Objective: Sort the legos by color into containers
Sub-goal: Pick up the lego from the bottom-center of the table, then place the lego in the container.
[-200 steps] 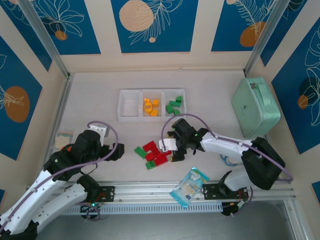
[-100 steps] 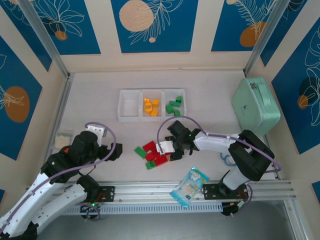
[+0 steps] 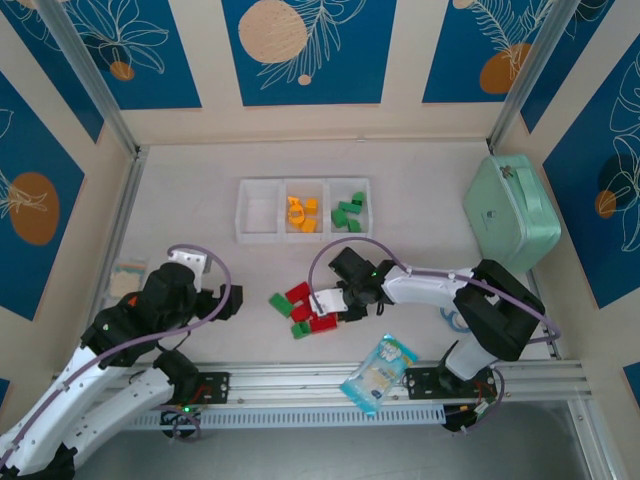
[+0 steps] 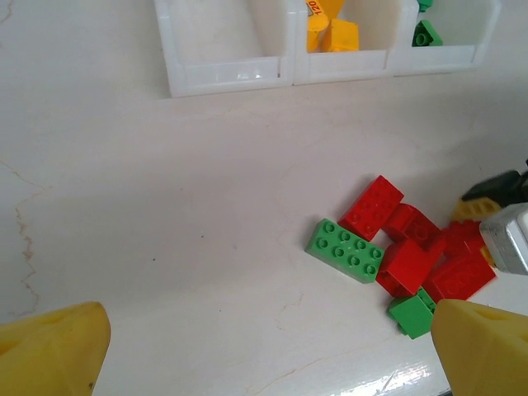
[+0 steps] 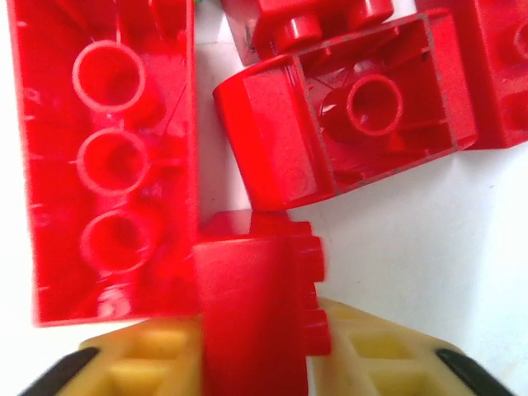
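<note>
containers (image 3: pixel 260 238) at back, loose legos (image 3: pixel 303 308) before them, packet (image 3: pixel 379 372) nearer and rightward, case (image 3: pixel 510 215) far right

Left arm bent near its base, left gripper (image 4: pixel 264 359) spread wide, right arm reaching left, right gripper (image 3: pixel 328 303) pinching a red brick (image 5: pixel 252 330)

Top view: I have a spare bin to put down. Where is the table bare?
Bare: between the containers and the mint-green case, and left of the loose legos toward the left gripper. Crowded: those legos at the right gripper, down to the snack packet.
</note>
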`<state>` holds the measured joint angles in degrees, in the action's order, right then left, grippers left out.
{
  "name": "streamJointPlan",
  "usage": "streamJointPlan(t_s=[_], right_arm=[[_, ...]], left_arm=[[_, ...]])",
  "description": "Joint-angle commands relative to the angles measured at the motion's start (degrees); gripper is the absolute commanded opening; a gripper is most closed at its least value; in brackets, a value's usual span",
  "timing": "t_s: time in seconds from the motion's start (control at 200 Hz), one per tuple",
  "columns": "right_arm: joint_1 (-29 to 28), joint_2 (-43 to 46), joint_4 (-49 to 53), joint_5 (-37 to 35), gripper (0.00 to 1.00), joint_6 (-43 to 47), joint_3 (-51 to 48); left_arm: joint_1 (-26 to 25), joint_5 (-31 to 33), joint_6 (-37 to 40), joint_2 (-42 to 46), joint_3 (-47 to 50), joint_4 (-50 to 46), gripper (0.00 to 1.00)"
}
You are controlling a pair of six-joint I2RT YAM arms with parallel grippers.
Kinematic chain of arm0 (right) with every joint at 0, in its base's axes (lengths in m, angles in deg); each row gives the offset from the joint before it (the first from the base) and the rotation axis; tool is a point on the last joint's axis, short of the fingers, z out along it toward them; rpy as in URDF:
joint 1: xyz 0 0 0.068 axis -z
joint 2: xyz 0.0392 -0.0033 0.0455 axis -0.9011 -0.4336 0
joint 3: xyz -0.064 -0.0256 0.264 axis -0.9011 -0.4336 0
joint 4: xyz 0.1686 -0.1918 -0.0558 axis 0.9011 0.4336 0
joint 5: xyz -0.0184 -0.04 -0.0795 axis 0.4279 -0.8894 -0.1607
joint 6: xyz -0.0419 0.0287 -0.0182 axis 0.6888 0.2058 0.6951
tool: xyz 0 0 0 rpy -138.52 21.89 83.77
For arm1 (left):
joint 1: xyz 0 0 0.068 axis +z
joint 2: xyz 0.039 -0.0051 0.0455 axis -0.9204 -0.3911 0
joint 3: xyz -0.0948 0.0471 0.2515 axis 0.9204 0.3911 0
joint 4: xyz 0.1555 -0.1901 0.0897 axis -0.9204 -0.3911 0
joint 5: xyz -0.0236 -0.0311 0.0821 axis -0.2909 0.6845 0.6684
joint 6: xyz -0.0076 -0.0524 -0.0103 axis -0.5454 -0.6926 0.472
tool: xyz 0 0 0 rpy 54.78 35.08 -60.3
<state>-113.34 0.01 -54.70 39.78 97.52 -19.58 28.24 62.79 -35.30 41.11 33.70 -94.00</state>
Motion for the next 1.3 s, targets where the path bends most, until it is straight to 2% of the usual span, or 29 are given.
streamJointPlan(t_s=[0.0,0.065,0.275,0.39,0.595,0.76,0.905,1.015,1.135,1.296], right_arm=[[-1.16,-2.38,-5.29,-2.31,0.21,-2.53,0.82],[-1.80,-1.77,-3.85,-3.16,0.16,-4.90,1.80],[-2.51,4.07,-0.44,-4.08,0.07,-14.04,4.57],[-2.01,7.10,0.45,-4.74,0.00,-20.50,8.95],[-0.09,5.45,-0.66,-3.61,0.00,-36.93,21.70],[3.68,-3.26,0.28,-0.39,0.00,-56.70,36.81],[6.30,-15.35,7.02,2.22,0.00,-70.85,52.47],[7.93,-24.31,10.75,6.38,0.00,-78.84,61.80],[9.51,-31.89,11.39,10.84,0.00,-86.83,67.62],[9.35,-41.22,15.54,14.87,0.00,-89.62,76.78]], left_arm=[[0.50,1.90,-0.57,1.13,-0.49,-0.95,0.99],[0.46,2.08,-0.65,1.51,-0.51,-1.04,0.99],[0.50,3.04,-1.01,2.85,-0.51,-1.28,0.99],[0.43,3.43,-1.10,3.20,-0.52,-1.30,1.00],[0.47,6.08,-2.34,4.04,-1.03,-2.71,1.00],[0.46,10.66,-4.66,7.11,-1.57,-4.76,0.99],[0.42,12.28,-5.22,11.75,-1.40,-4.99,1.00],[0.37,12.26,-5.30,15.00,-0.72,-4.17,0.99],[0.34,12.21,-5.14,16.25,-0.52,-3.93,0.99],[0.39,11.49,-4.38,16.22,-0.43,-3.51,0.99]])
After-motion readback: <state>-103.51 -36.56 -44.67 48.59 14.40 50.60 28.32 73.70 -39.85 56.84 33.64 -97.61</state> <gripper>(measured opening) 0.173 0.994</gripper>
